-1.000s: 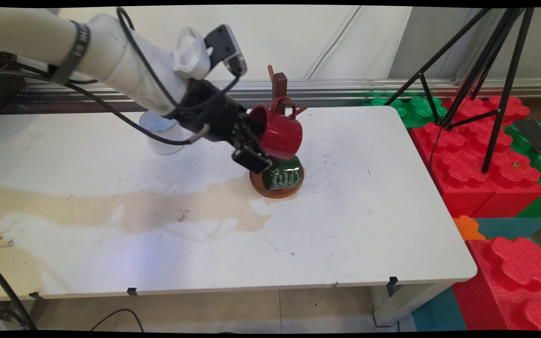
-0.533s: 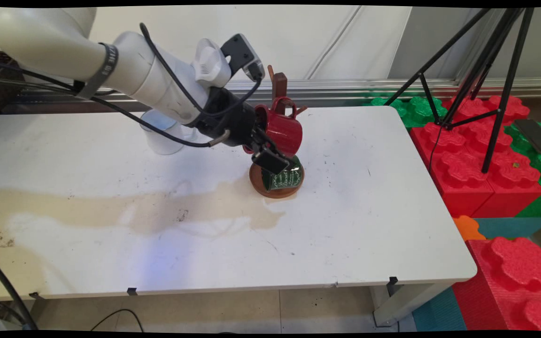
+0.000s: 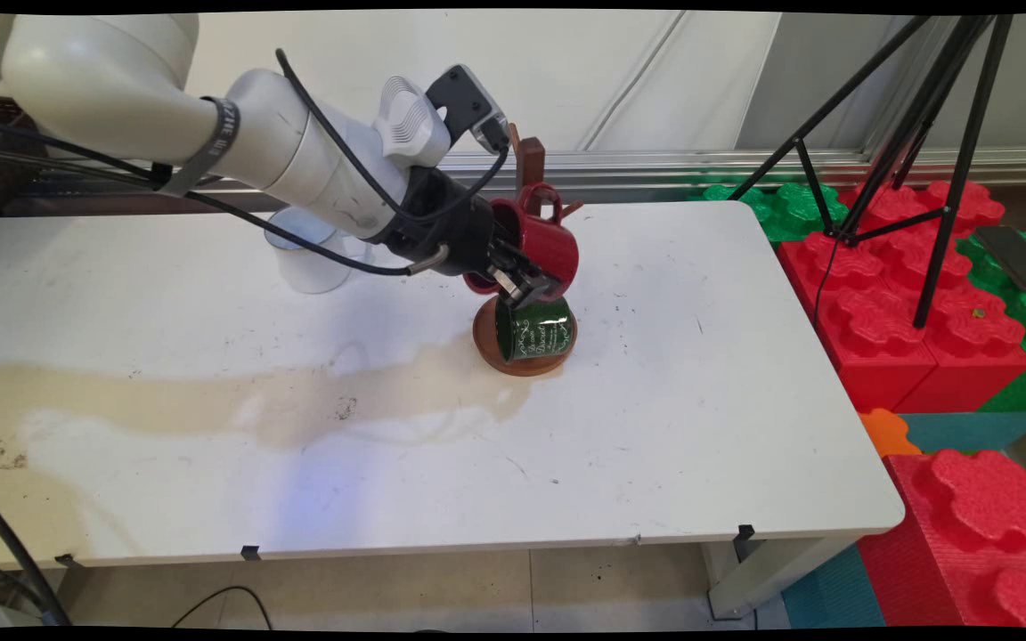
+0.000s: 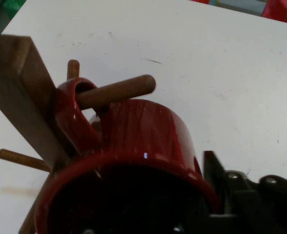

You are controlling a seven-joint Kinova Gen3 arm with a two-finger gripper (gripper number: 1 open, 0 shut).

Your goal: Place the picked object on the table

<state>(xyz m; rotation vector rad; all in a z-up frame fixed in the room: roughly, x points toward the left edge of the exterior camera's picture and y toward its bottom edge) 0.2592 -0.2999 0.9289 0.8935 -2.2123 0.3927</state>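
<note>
Black cables are running along the white rounded arm (image 3: 210,133), which is ending in a black tool (image 3: 526,283).

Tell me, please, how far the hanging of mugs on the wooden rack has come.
Done: the green mug is low on the rack, and a peg passes through the handle of the red mug. In hand: the gripper is at that mug's rim. Left, probably: moving the red mug with the gripper.
</note>
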